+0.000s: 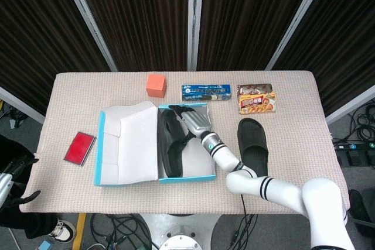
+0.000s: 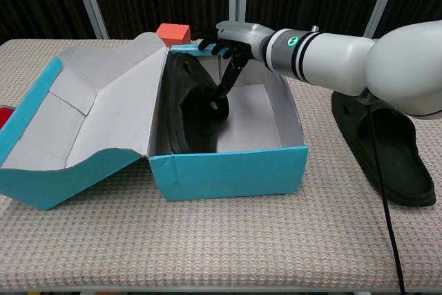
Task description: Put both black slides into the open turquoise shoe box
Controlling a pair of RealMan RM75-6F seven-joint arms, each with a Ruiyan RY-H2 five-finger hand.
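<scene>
The first slide is inside the box, but it leans on its side against the left inner wall, not flat on the floor. The risk I see is that it takes the room of the second one: if the right hand goes away now, the slide may stay tilted, and the other slide could then jam on it or push the light box along the surface. The right hand hangs above the far end of the box, its fingers spread and released; one finger seems to reach down close to the strap, and I cannot tell if it touches. The second slide lies on the surface, right of the box, apart from it. The left hand is low at the left edge, fingers apart, holding nothing. The box holds only the one slide; its lid lies open to the left
</scene>
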